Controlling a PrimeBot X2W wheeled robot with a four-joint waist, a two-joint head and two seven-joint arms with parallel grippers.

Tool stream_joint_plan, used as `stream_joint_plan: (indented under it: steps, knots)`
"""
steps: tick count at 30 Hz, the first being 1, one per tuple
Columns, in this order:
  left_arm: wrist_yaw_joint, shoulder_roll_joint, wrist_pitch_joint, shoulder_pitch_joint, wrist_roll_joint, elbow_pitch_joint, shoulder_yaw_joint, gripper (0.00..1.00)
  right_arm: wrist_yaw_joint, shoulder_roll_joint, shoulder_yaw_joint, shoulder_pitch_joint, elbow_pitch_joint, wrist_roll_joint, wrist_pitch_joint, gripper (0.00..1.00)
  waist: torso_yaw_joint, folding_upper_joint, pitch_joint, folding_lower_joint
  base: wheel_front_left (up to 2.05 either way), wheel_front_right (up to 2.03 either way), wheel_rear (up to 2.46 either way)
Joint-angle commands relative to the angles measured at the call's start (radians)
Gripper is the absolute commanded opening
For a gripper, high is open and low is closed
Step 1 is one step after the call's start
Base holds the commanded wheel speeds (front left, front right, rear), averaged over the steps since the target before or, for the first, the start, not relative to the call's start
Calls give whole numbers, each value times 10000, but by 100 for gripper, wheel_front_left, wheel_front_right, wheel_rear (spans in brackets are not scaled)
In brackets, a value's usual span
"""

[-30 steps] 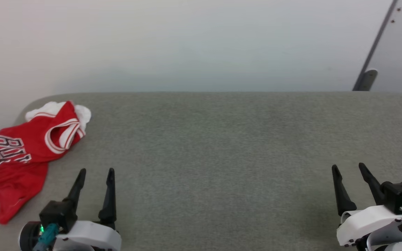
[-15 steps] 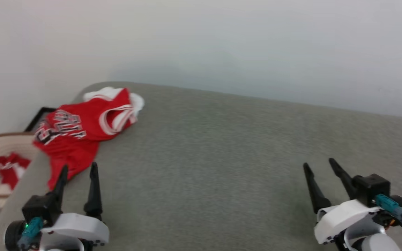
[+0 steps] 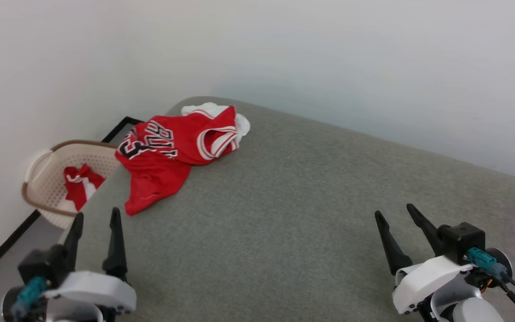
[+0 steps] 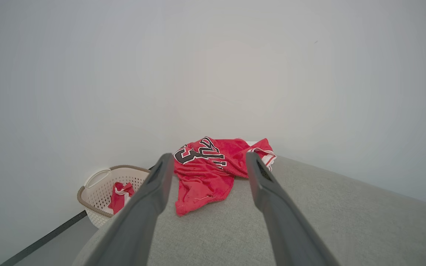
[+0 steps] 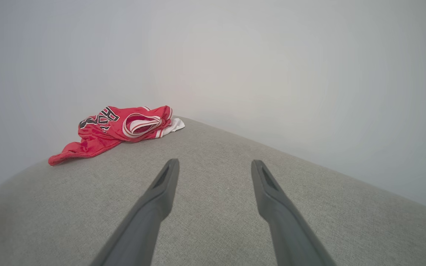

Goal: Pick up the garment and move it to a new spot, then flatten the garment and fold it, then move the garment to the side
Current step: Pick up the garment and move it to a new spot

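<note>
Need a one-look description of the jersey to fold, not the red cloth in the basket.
Start at the big grey padded surface and go to its far left corner, by the wall. The garment lies crumpled there on top. Unlike the red cloth in the white basket beside that corner, it shows black white-outlined lettering and red-and-white striped trim.

The white-shelled left gripper [image 3: 96, 213] and right gripper [image 3: 394, 210] sit low at either side, their long black fingers spread apart and pointing forward.
</note>
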Motion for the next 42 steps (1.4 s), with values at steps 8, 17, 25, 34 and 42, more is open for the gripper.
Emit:
stream_joint_plan:
  steps: [8, 17, 25, 34, 42]
  knots:
    - [-727, 349, 805, -1437, -764, 322, 41, 100, -14, -398, -233, -459, -448, -133, 303, 100, -138, -1, 906, -1, 0, 0, 0]
    - [-1463, 1425, 1922, -4666, -1687, 2127, 253, 100, -14, -1113, -506, -1394, -1783, -393, 1004, 100, -1229, -1, 3181, -1, 0, 0, 0]
    - [-1712, 2231, 3114, -7351, -2295, 4435, -251, 100, -14, -1490, -857, -1976, -3162, -576, 1483, 100, -2052, -1, 4975, -1, 0, 0, 0]
    - [-1742, 2811, 4943, -9596, -2617, 7128, -976, 100, -14, -1681, -1080, -2238, -4390, -711, 1960, 100, -2610, -1, 6340, -1, 0, 0, 0]
    - [-1568, 2853, 6229, -10749, -2533, 9295, -1412, 100, -14, -1764, -1207, -2323, -4902, -772, 2259, 100, -2812, -1, 6910, -1, 0, 0, 0]
